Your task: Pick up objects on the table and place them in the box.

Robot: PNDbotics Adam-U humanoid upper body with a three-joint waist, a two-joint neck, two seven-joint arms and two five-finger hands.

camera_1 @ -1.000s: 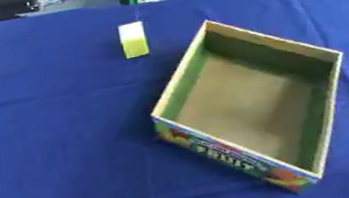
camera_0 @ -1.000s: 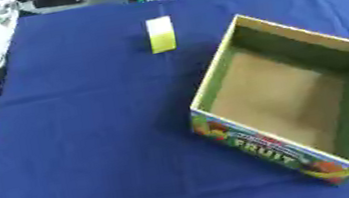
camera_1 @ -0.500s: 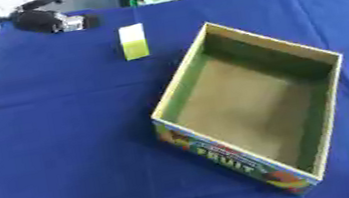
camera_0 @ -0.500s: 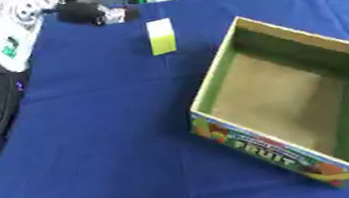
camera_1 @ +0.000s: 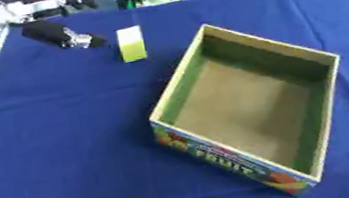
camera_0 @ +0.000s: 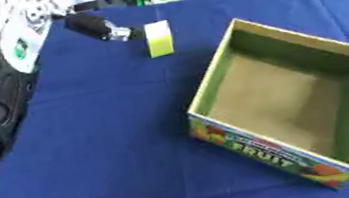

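Fingers [camera_0: 104, 29] on my left hand [camera_0: 66, 12] are stretched out straight, nothing held, one dark tip just beside the block's left face, can't tell if touching. A second ago no hand was near the yellow-green block [camera_0: 159, 38]; half a second ago the arm was coming in from the left, now it's at the block. So I judge the reach is nearly done and the grasp is next; nothing is in the box yet. Block hasn't moved, stands on the surface [camera_0: 106, 148] up and left of the box [camera_0: 257, 145], apart from it. Block: small, rectangular, smooth, pale top, lime sides. Box: open cardboard tray, plain brown floor, green inner walls, printed fruit front, set askew, empty. Surface is covered in blue cloth, matte. Arm is black with white and silver panels. Right hand not showing.
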